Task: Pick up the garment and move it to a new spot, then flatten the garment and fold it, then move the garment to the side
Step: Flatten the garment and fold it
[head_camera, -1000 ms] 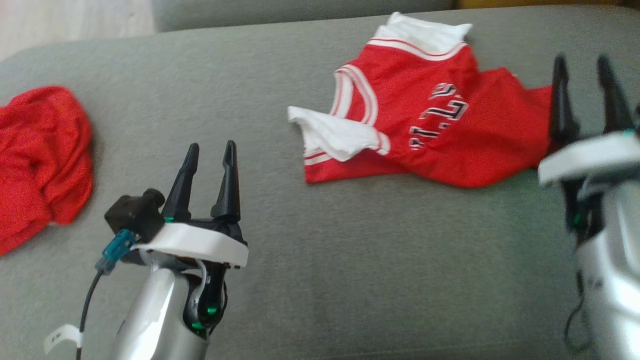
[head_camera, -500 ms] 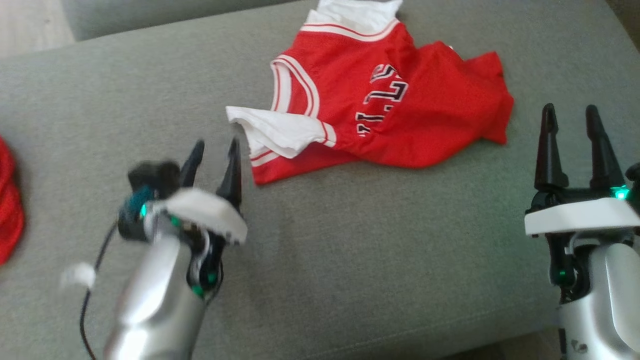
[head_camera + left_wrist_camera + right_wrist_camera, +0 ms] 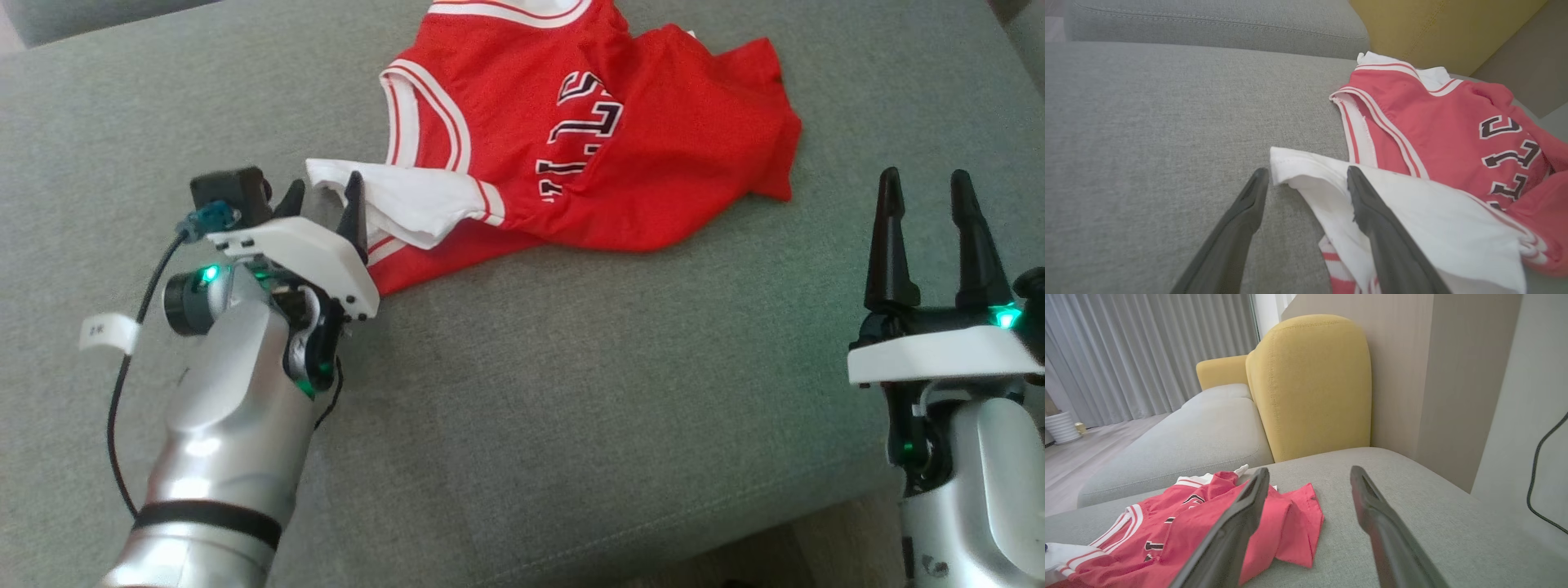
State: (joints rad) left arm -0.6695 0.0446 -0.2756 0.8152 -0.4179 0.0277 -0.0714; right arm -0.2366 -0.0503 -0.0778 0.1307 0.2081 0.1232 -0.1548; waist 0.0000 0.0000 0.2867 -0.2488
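Note:
A red jersey [image 3: 620, 139] with white trim and dark lettering lies crumpled on the grey sofa seat [image 3: 571, 367], its white sleeve [image 3: 408, 200] sticking out to the left. My left gripper [image 3: 322, 196] is open at that sleeve's edge. In the left wrist view the sleeve corner [image 3: 1306, 171] sits between the two fingers, one finger [image 3: 1372, 212] lying over the white cloth. My right gripper [image 3: 922, 204] is open, apart from the jersey at the right, above bare cushion. In the right wrist view the jersey [image 3: 1208, 526] lies to the left beyond the gripper [image 3: 1310, 477].
A yellow backrest [image 3: 1310, 384] rises behind the seat, with a pale wall [image 3: 1515, 396] and a dark cable [image 3: 1535, 465] to the right. A second grey cushion [image 3: 1180, 445] extends left. The seat's front edge [image 3: 775, 523] runs near my right arm.
The head camera has swung, shifting the jersey left and up in view. My left gripper has advanced to the white sleeve's edge. The right gripper stays open and apart from the jersey.

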